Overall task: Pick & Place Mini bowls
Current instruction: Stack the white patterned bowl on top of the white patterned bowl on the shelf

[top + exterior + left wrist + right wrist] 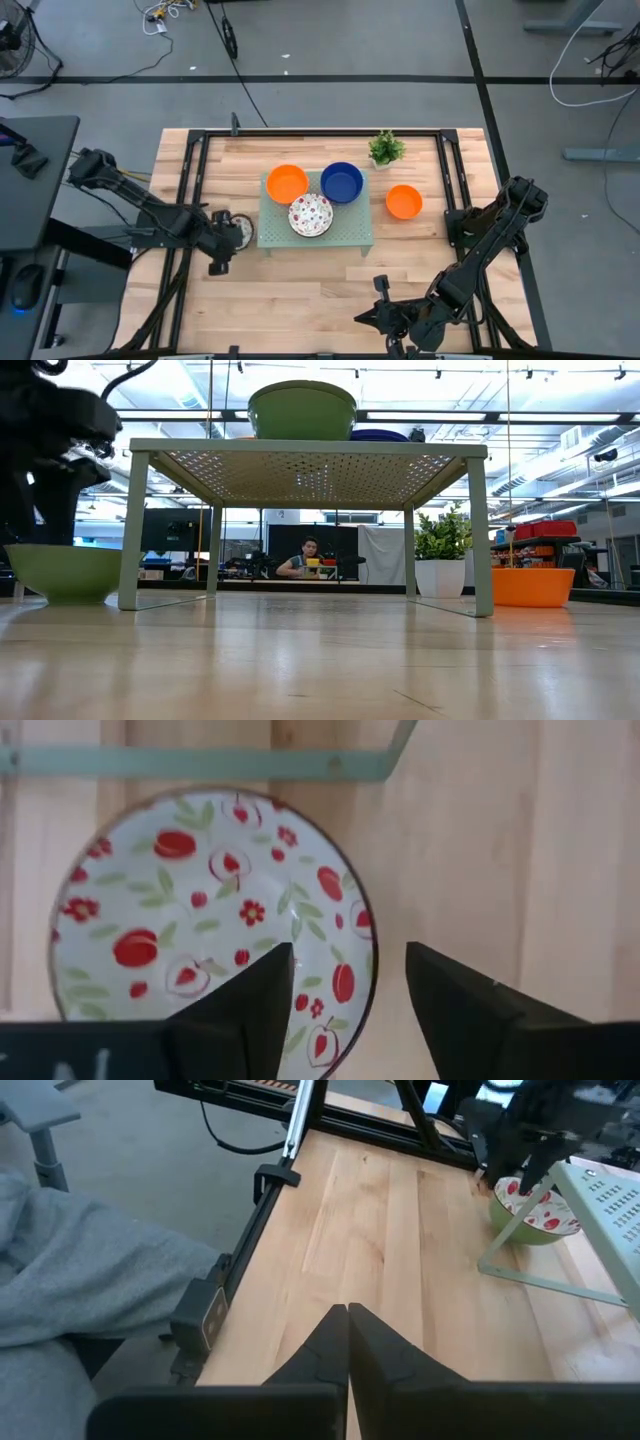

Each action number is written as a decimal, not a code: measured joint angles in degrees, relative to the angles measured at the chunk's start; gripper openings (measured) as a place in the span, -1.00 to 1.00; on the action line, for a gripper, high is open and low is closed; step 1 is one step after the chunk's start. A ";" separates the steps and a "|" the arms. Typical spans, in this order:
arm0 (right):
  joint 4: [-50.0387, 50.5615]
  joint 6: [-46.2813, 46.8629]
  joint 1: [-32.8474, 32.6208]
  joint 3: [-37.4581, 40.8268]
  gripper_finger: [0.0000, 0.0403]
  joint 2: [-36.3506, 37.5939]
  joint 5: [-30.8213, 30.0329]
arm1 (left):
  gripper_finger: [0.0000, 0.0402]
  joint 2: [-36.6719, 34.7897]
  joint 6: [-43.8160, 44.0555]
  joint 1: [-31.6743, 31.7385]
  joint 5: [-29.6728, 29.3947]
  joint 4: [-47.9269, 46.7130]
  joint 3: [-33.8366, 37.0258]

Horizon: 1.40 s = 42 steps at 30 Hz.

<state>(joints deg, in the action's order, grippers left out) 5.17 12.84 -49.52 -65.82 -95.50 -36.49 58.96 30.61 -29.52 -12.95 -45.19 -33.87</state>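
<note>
A white mini bowl with red speckles (190,910), green outside (65,570), sits on the table just left of the pale green tray (350,235). My left gripper (350,955) hangs open over it, pointing steeply down. One finger is above the bowl's inside and the other is outside its rim. On the tray rest an orange bowl (287,183), a dark blue bowl (342,181) and a second speckled bowl (311,214). Another orange bowl (404,201) sits on the table right of the tray. My right gripper (347,1320) waits shut near the table's near edge. My left gripper's fingers (255,1005) stand on either side of the speckled bowl's rim (368,975), coming from above. I cannot tell whether they touch it. The bowl rests upright on the table.
A small potted plant (386,149) stands at the tray's far right corner. The tray stands on thin legs (128,530), one close beside the bowl under my left gripper. Bare wood lies between the tray and the near edge. A person sits in the room beyond (305,555).
</note>
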 joint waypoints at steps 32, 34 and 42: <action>0.04 -0.04 0.00 -0.02 -0.97 0.00 -0.07 | -0.75 9.22 14.19 -1.00 -2.63 1.70 -0.16; 0.04 -0.04 0.00 -0.02 -0.97 -0.01 -0.07 | -0.84 9.17 14.04 -1.15 -3.29 0.47 -0.93; 0.04 -0.07 0.00 -0.02 -0.97 -0.02 -0.07 | -0.94 9.25 15.01 -4.98 -5.85 -5.27 -8.88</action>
<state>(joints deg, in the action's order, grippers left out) 5.21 12.78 -49.52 -65.84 -95.53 -36.56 68.21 45.61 -34.49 -18.80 -50.46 -42.75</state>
